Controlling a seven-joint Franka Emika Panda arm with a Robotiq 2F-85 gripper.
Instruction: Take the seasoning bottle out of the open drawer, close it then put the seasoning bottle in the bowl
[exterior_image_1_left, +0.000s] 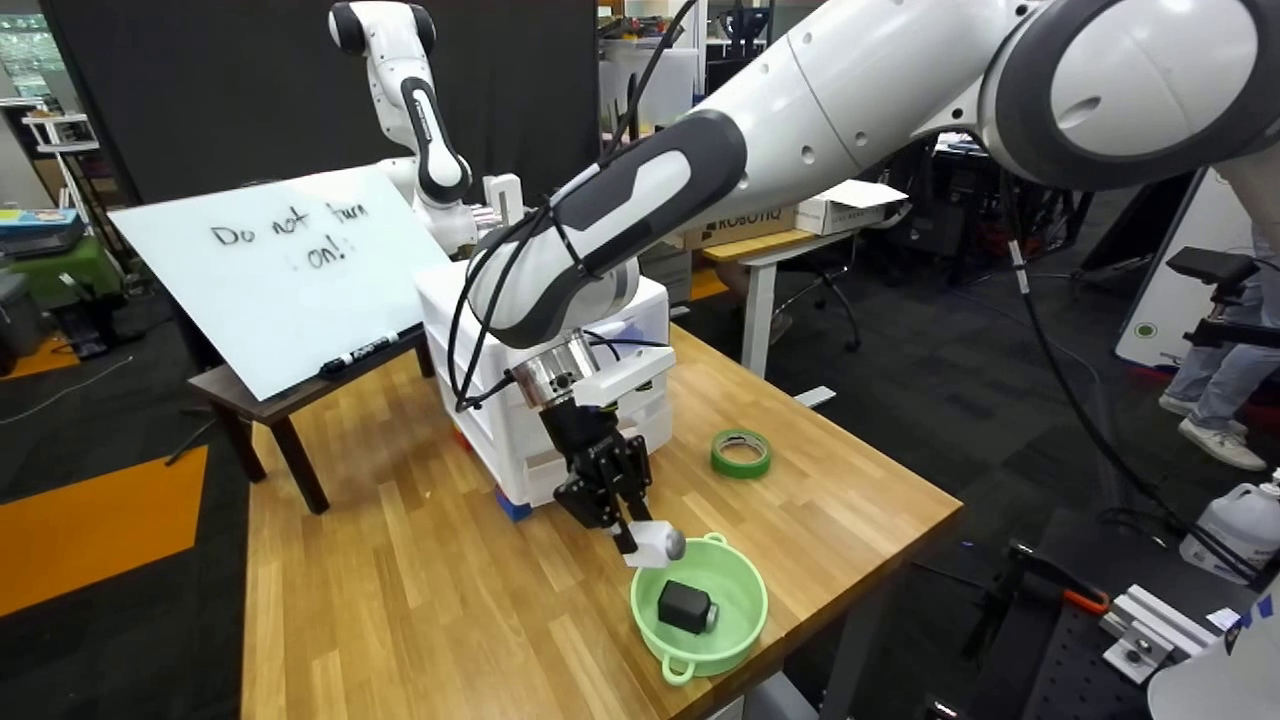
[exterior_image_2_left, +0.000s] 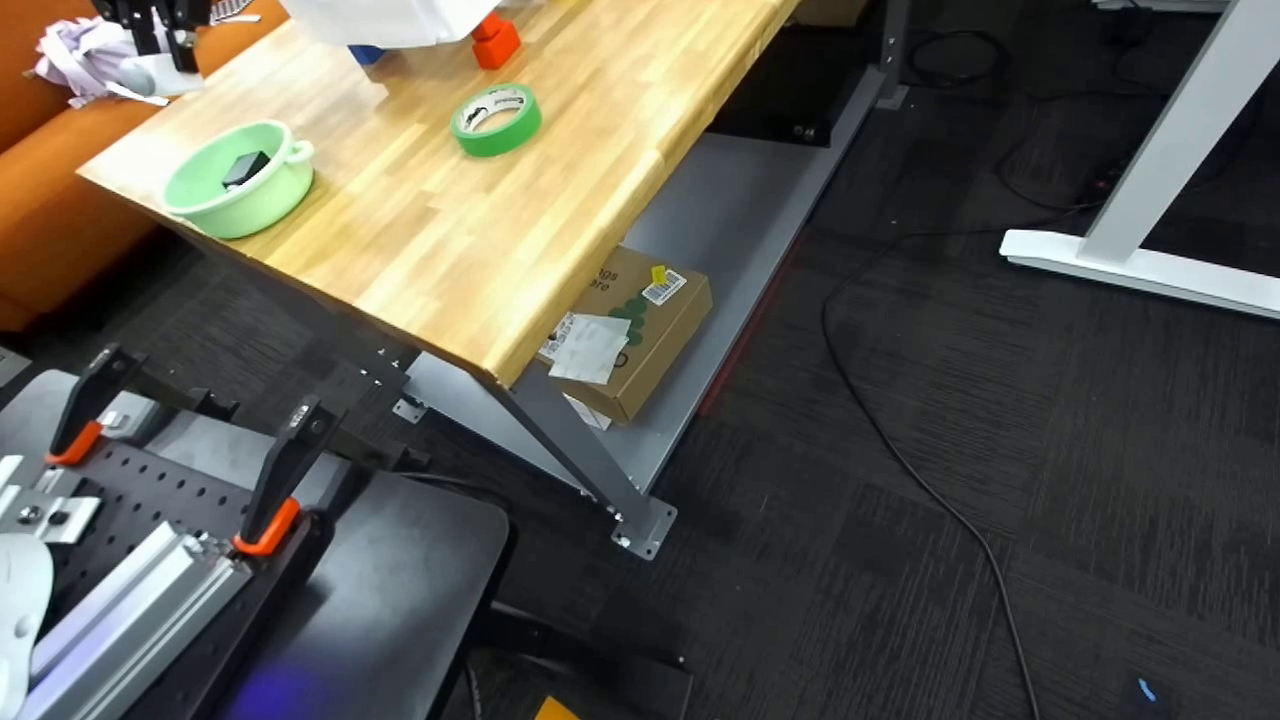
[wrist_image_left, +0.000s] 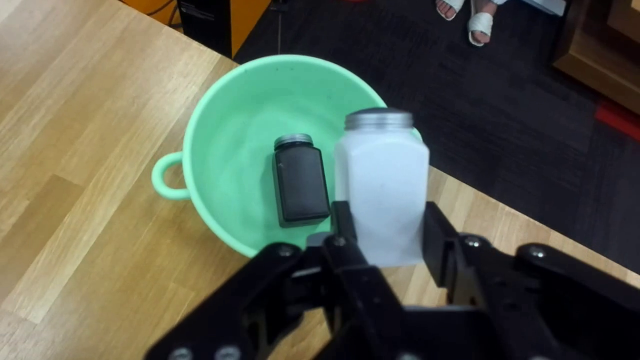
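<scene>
My gripper (wrist_image_left: 385, 215) is shut on the seasoning bottle (wrist_image_left: 387, 185), a white square bottle whose cap looks silver-grey here. The bottle is tilted, cap outward, and is held above the table near the lime-green bowl (wrist_image_left: 225, 150). In an exterior view the gripper (exterior_image_1_left: 632, 525) and bottle (exterior_image_1_left: 652, 545) are at the bowl's (exterior_image_1_left: 738, 580) chest-side rim. A black bottle (wrist_image_left: 301, 182) with a silver cap lies in the bowl. The white drawer chest (exterior_image_1_left: 500, 435) stands behind my arm. Its middle drawer is largely hidden; I cannot tell whether it is open.
A green tape roll (exterior_image_1_left: 763, 458) lies on the table beyond the bowl. A blue block (exterior_image_1_left: 513, 505) and a red block (exterior_image_2_left: 495, 48) sit by the chest's base. A whiteboard (exterior_image_1_left: 290, 270) leans on a small dark stand. The bowl sits close to the table's edge.
</scene>
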